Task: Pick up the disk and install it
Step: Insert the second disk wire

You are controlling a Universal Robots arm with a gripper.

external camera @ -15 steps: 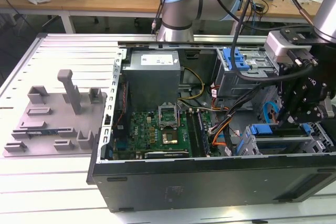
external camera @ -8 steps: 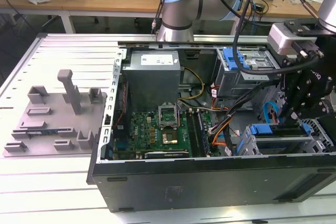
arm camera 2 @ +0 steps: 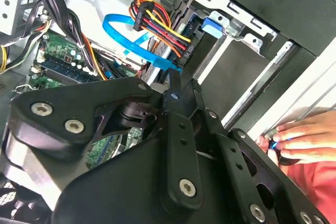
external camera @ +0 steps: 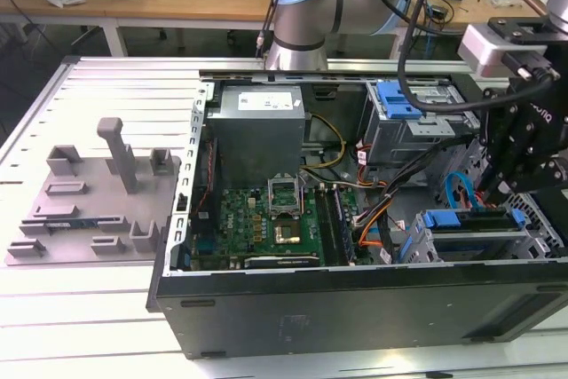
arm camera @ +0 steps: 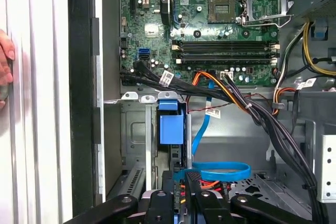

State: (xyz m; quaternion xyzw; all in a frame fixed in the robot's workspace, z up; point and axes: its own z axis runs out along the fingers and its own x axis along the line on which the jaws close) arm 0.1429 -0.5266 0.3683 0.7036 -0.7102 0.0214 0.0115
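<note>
Exterior view puts the disk [external camera: 466,219] lying in the lower drive cage [external camera: 532,228], the gripper [external camera: 499,185] just above it. In both wrist views the gripper's fingers look part open, apparently around nothing, though their tips are half hidden. A blue data cable [arm camera: 220,171] and wire bundle [arm camera 2: 157,19] crowd them and could snag. Cage walls leave little side room, and a person's hand [arm camera 2: 304,137] rests at the table's edge.

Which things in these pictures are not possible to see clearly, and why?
Disk, exterior view: partly covered by the end effector; how deep it sits is unclear.
Hand, first wrist view: cut off by the picture's edge.
Small thing under the hand, second wrist view: too blurred to name.
</note>
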